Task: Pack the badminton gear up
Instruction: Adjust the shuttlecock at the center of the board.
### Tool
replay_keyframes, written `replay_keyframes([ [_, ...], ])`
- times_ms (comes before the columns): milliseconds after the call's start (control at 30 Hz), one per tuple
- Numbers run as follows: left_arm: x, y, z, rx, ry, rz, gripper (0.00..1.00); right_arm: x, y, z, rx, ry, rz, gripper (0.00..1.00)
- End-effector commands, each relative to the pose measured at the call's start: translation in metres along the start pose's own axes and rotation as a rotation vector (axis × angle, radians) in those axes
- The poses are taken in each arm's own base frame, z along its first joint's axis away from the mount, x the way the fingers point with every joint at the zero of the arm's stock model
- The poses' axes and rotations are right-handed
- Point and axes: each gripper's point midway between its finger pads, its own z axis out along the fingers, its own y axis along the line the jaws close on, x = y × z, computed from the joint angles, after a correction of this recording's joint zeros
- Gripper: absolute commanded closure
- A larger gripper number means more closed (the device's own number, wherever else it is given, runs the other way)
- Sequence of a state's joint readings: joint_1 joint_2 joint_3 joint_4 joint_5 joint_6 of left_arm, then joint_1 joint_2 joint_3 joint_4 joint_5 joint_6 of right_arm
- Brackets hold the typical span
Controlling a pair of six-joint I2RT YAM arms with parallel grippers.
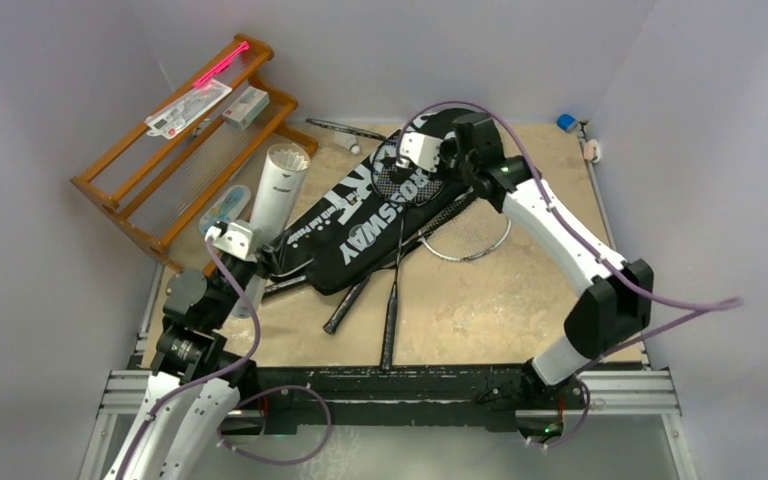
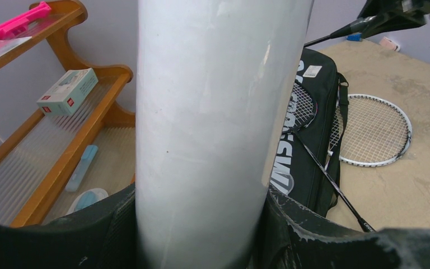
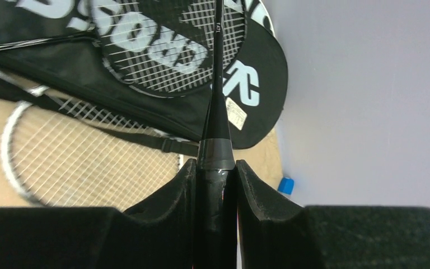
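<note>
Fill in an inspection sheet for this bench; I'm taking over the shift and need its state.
Surface: tan tabletop, scuffed.
Job's things: white tube in the left gripper; racket in the right gripper, its head beyond the CROSSWAY cover; white-framed racket flat beside the cover; two black handles at its near edge.
Clutter: wooden rack far left with pink stick, packets, box; blue item in the far right corner.
Grippers: left shut on the tube, right shut on the racket's handle.
Cables: purple cables along both arms, one arcing over the cover.
Surroundings: pale walls on three sides; metal rail at the near edge.
</note>
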State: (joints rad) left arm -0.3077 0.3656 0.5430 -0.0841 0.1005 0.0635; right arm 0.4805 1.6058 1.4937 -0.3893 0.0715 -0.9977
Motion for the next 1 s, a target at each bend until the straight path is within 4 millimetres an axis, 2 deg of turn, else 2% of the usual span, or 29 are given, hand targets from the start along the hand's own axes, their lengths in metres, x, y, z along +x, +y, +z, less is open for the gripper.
replay_keyframes([
  [0,-0.018,0.005,0.002,-0.018,-0.065,0.005,0.6,-0.036,0.013,-0.074,-0.132,-0.19,0.028,1.0],
  [100,-0.018,0.005,0.002,-0.016,-0.066,0.004,0.6,-0.062,0.052,-0.132,-0.326,-0.368,0.05,1.0],
  [167,-0.018,0.004,0.002,-0.015,-0.064,0.004,0.6,-0.081,0.062,-0.173,-0.372,-0.489,0.085,1.0],
  [233,-0.018,0.004,0.002,-0.012,-0.064,0.004,0.6,-0.091,0.046,-0.2,-0.269,-0.557,0.142,1.0],
  [367,-0.018,0.004,0.002,-0.011,-0.065,0.002,0.6,-0.081,0.003,-0.218,-0.006,-0.531,0.188,1.0],
  [433,-0.019,0.004,0.001,-0.013,-0.069,0.002,0.6,-0.068,-0.009,-0.213,0.056,-0.448,0.227,1.0],
  [567,-0.02,0.005,0.0,-0.02,-0.073,0.002,0.6,-0.034,-0.03,-0.18,0.189,-0.26,0.302,1.0],
  [733,-0.02,0.006,0.0,-0.026,-0.072,0.002,0.6,0.007,-0.04,-0.135,0.343,-0.083,0.389,1.0],
  [867,-0.019,0.006,0.0,-0.025,-0.07,0.002,0.6,0.029,-0.028,-0.103,0.387,-0.031,0.397,1.0],
  [967,-0.019,0.005,0.0,-0.02,-0.069,0.002,0.6,0.045,-0.003,-0.072,0.336,0.017,0.329,1.0],
])
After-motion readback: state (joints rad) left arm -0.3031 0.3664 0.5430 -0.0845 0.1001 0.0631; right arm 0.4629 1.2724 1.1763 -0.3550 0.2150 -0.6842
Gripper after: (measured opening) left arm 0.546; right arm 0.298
